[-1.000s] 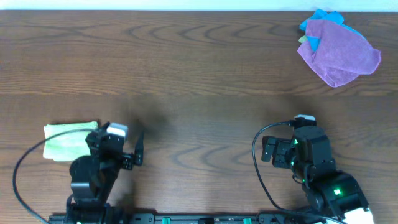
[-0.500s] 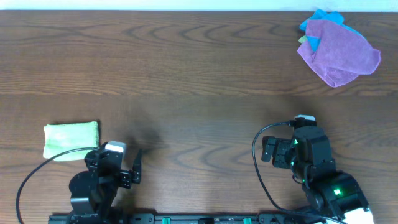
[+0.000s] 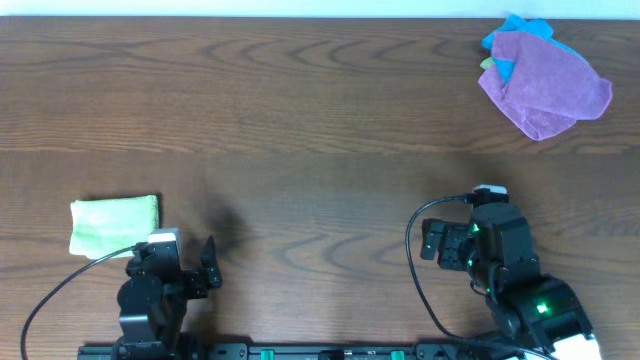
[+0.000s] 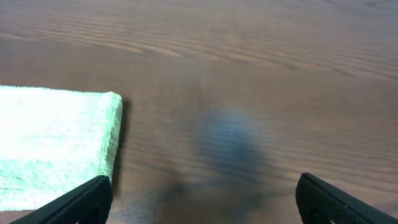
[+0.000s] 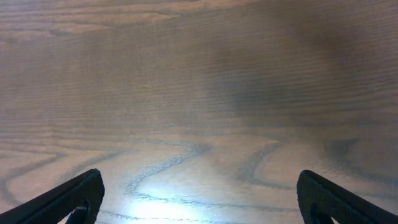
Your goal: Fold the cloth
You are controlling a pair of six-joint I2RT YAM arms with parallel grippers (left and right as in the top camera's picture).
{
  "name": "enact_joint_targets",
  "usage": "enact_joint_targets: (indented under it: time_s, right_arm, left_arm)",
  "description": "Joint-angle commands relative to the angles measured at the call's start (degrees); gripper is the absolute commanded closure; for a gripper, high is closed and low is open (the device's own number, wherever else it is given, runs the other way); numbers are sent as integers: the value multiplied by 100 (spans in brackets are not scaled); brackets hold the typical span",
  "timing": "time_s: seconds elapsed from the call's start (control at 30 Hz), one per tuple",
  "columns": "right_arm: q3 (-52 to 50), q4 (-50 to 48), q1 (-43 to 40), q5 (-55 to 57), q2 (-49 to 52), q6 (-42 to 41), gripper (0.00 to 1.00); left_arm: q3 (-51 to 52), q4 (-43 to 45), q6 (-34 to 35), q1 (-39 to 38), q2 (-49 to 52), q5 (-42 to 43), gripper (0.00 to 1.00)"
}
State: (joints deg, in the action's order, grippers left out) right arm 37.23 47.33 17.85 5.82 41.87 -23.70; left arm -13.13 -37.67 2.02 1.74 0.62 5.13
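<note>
Found green cloth (image 4: 53, 146) folded just ahead-left of left end effector (image 4: 208, 202), wide and empty. Next, probably: fetch crumpled purple cloth (image 3: 545, 85), well ahead of right end effector (image 5: 200, 202), also wide.

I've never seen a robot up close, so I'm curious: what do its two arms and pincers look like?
Both are chunky black jointed blocks. The left arm and right arm each carry a small white cap and trail a thin black cable. The right one also shows green lights. The left pincer and right pincer each have two black tapered fingers.
</note>
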Motion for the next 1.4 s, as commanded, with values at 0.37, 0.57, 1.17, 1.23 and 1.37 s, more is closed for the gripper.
enact_joint_targets:
  time_s: [0.37, 0.57, 1.17, 1.23, 1.37]
  right_arm:
    - [-35, 9, -31, 39, -17, -70, 1]
    - [-35, 9, -31, 39, -17, -70, 1]
    - [-35, 9, -31, 39, -17, -70, 1]
    - [-35, 11, -31, 39, -17, -70, 1]
    - [-35, 22, -31, 39, -52, -68, 1]
  left_arm:
    - [402, -26, -415, 11, -44, 98, 5]
    - [391, -136, -916, 11, -44, 236, 5]
    - [387, -151, -911, 11, -42, 195, 5]
    - [387, -151, -911, 11, -42, 195, 5]
    - [387, -151, -911, 11, -42, 195, 5]
